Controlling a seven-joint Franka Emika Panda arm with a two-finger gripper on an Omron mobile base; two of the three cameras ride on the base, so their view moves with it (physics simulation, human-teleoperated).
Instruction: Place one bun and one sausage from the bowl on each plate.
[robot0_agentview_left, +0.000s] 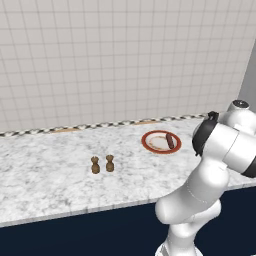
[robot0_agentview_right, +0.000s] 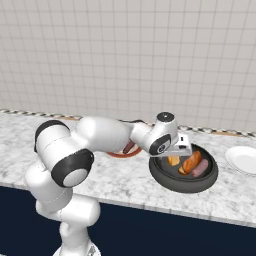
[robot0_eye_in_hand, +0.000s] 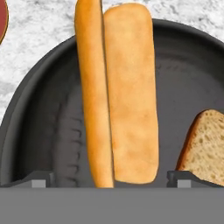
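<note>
My gripper (robot0_eye_in_hand: 109, 181) low over bowl (robot0_eye_in_hand: 39, 109), jaws spread wide, holding nothing. Bun (robot0_eye_in_hand: 120, 92) lies in bowl toward its left rim, between my fingertips (robot0_eye_in_hand: 41, 178). Likely light, soft, squashable; pinch gently across long sides, mid-length.

Bun (robot0_eye_in_hand: 127, 92) in the bowl (robot0_agentview_right: 185, 183), beside perhaps a bread slice (robot0_eye_in_hand: 205, 144), sausage (robot0_agentview_left: 169, 140) on plate (robot0_agentview_left: 161, 142), shakers (robot0_agentview_left: 102, 164) left of it

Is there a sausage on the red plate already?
Yes, a dark brown sausage lies on the red-rimmed plate on the counter.
</note>
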